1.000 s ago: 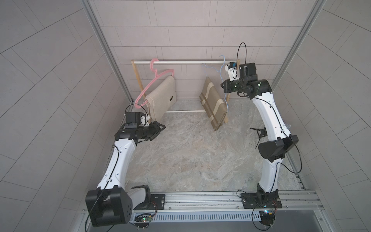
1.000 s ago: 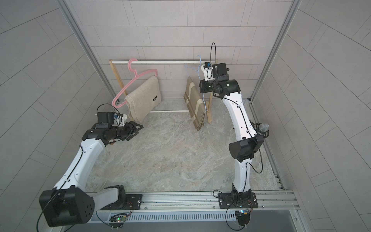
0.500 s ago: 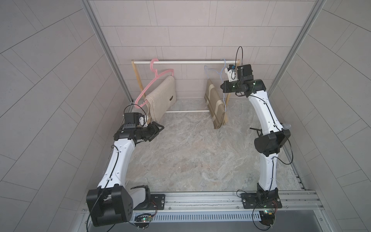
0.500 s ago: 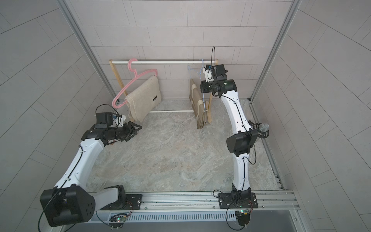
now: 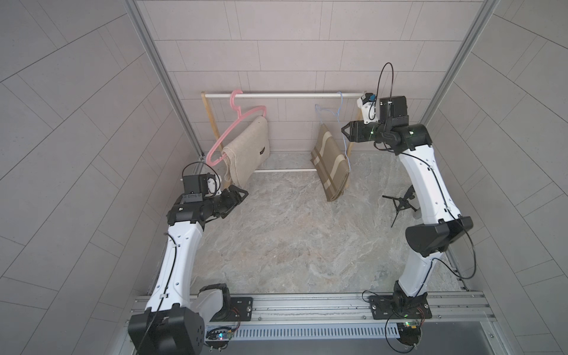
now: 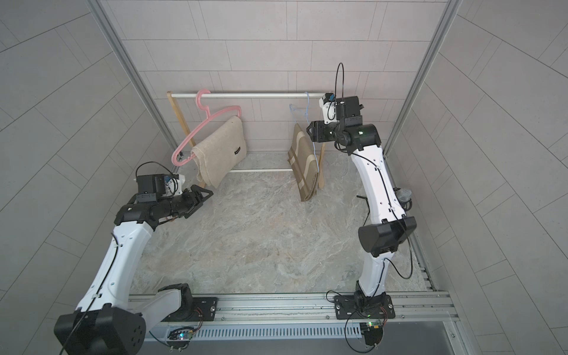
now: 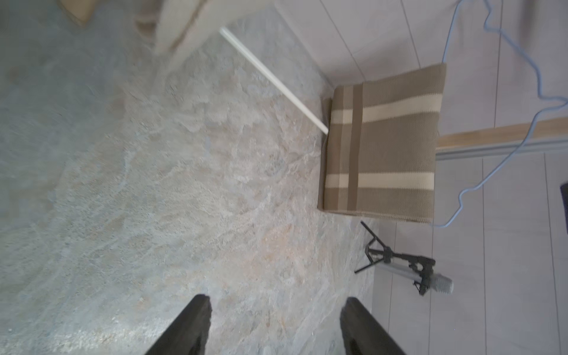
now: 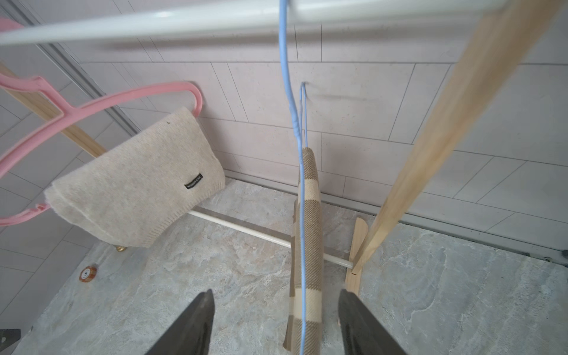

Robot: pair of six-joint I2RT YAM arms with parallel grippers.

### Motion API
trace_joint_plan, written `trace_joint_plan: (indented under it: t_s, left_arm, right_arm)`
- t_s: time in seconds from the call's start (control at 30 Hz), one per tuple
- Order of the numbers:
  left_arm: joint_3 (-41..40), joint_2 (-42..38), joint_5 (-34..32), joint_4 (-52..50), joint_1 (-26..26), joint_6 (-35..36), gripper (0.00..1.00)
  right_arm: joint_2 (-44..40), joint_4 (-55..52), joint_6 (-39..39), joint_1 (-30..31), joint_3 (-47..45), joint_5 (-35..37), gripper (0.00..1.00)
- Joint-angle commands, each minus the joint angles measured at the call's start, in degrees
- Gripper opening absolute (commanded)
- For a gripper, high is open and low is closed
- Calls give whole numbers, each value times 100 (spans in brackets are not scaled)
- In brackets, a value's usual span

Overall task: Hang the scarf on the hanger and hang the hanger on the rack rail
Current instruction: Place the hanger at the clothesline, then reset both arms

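Observation:
A brown striped scarf (image 5: 330, 163) (image 6: 304, 163) (image 7: 384, 138) (image 8: 309, 215) is draped over a thin blue wire hanger (image 5: 341, 101) (image 6: 307, 101) (image 8: 284, 61). The hanger's hook sits over the white rail (image 5: 285, 95) (image 8: 153, 24). My right gripper (image 5: 343, 130) (image 6: 309, 130) (image 8: 276, 293) is open right beside the hanger's wire, which runs just ahead of the spread jaws. My left gripper (image 5: 239, 194) (image 6: 206, 193) (image 7: 276, 299) is open and empty, low near the rack's left end.
A cream scarf (image 5: 247, 150) (image 8: 138, 175) hangs on a pink hanger (image 5: 242, 115) (image 8: 92, 104) at the rail's left end. The rack has wooden uprights (image 8: 445, 138) and a lower white bar (image 5: 285, 170). A small microphone tripod (image 5: 399, 204) (image 7: 399, 261) stands by the right wall.
My right gripper has opened and let go of the blue hanger, which now hangs free with the striped scarf still tilted. The left gripper has moved slightly back.

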Motion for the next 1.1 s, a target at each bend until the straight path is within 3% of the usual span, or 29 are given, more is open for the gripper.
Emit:
trace_joint_plan:
  t_s: [0.0,0.13,0.17,0.3,0.5,0.63,0.77,0.93,1.07]
  left_arm:
    - [77,-402,-811,242,84,110,80]
    - [-145,-714,-1817,701,110,14,90]
    - [-173,-713,-1993,766,118,40,91]
    - [-270,-627,-2205,981,120,276,93]
    - [-544,-668,-2355,1275,119,393,93]
    - [-989,-726,-2786,1661,118,682,94]
    - [-1455,-754,-3440,2065,121,887,95]
    - [-1885,-675,-4126,2503,130,932,95]
    - [-2172,-572,-4492,2824,107,806,95]
  right_arm:
    - [-1187,651,150,28,-1158,203,76]
    - [-3038,2288,478,28,-3909,710,98]
    - [-3509,2805,546,22,-4609,914,100]
    - [-4990,3767,591,13,-6664,1544,100]
    - [-5898,3782,505,-15,-8383,2646,100]
    - [-6113,4696,348,-17,-9712,3344,100]
    - [-5811,5993,152,-29,-10599,3907,100]
    - [-4683,7238,-161,-188,-10795,4000,100]
    - [-3855,8451,-3,-741,-11004,3400,100]
